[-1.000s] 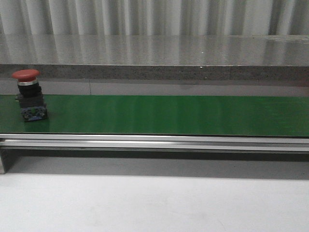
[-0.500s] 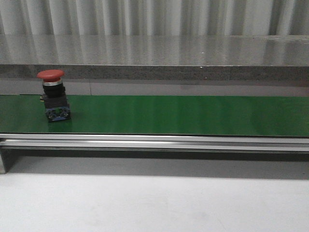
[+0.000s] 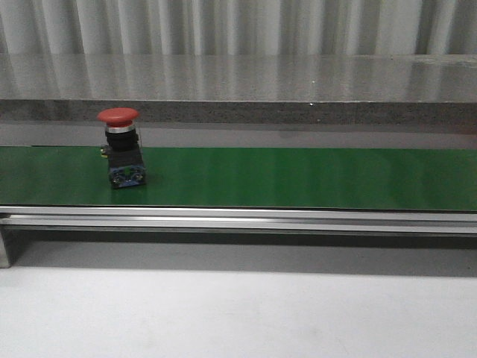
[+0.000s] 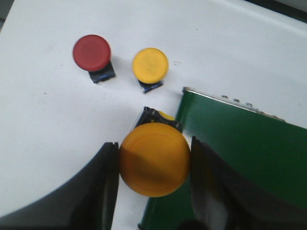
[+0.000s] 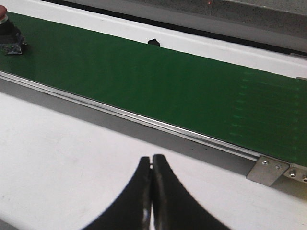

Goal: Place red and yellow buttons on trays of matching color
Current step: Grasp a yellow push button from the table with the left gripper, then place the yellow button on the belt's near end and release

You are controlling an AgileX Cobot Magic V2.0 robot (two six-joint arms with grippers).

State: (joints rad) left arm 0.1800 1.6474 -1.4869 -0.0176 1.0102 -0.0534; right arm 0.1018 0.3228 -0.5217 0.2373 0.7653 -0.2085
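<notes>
On the green conveyor belt (image 3: 298, 177), toward its left part in the front view, a red button (image 3: 122, 149) stands upright, with its red mushroom cap on top and its dark body with a blue base on the belt surface. The same red button appears at the far corner of the right wrist view, only partly inside the picture. The right pincer (image 5: 152, 178) hangs above the white bench (image 5: 72, 158), on the near side of the belt's metal rail (image 5: 144, 119), and its two black fingers press together with nothing between them. The left pincer (image 4: 154, 160) grips a large yellow button (image 4: 154, 159) by its cap, one dark finger on each side, above the end corner of the belt. On the white bench under the left pincer stand two more buttons close beside each other but not touching: a second red button (image 4: 92, 52) and a second yellow button (image 4: 150, 65), both upright with small blue bases. No arm shows in the front view.
</notes>
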